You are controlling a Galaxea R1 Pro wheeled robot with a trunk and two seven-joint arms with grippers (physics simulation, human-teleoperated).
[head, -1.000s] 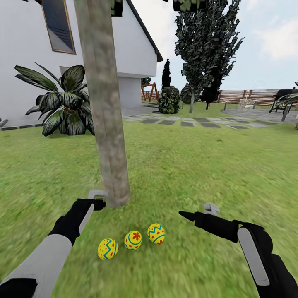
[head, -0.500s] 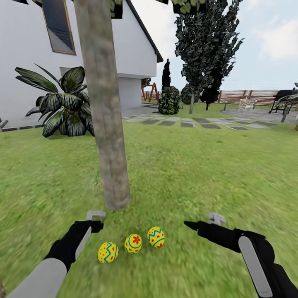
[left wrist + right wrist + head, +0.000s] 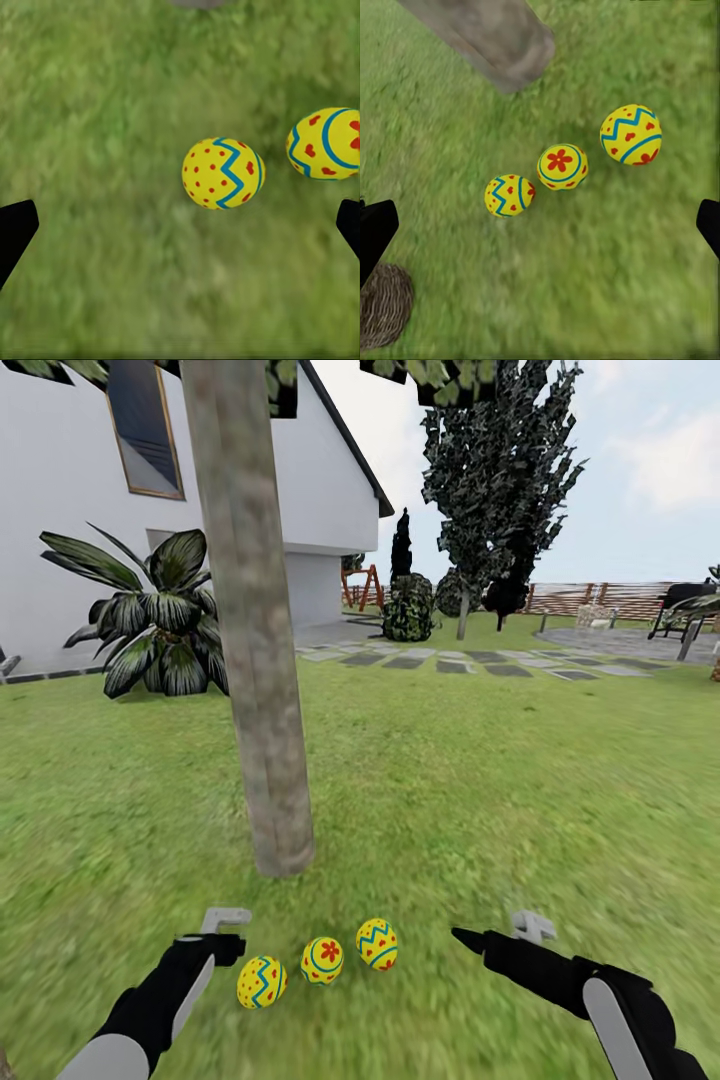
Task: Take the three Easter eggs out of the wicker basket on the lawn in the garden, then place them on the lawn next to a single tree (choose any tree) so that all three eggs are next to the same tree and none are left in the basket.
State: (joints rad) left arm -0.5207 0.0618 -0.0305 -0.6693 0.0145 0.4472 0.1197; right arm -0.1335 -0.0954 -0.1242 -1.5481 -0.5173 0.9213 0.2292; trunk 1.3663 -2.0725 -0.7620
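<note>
Three Easter eggs (image 3: 322, 960) lie in a row on the lawn (image 3: 520, 790) near the tree (image 3: 262, 760), between both released, empty end effectors: left end effector (image 3: 228, 922), right end effector (image 3: 532, 928).

I see the tree (image 3: 252, 660) trunk as rough, matt bark, mottled grey-brown. At its foot the three Easter eggs (image 3: 322, 960) look smooth and faintly glossy, like painted shell or plastic, yellow with red and blue markings. The lawn (image 3: 480, 780) around the trunk reads as soft, matt, blurry grass. Beyond the eggs from the trunk, in my right wrist view, the wicker basket (image 3: 382, 306) shows a coarse woven tan weave. Both my arms look like matt black plastic with smooth light-grey panels.
</note>
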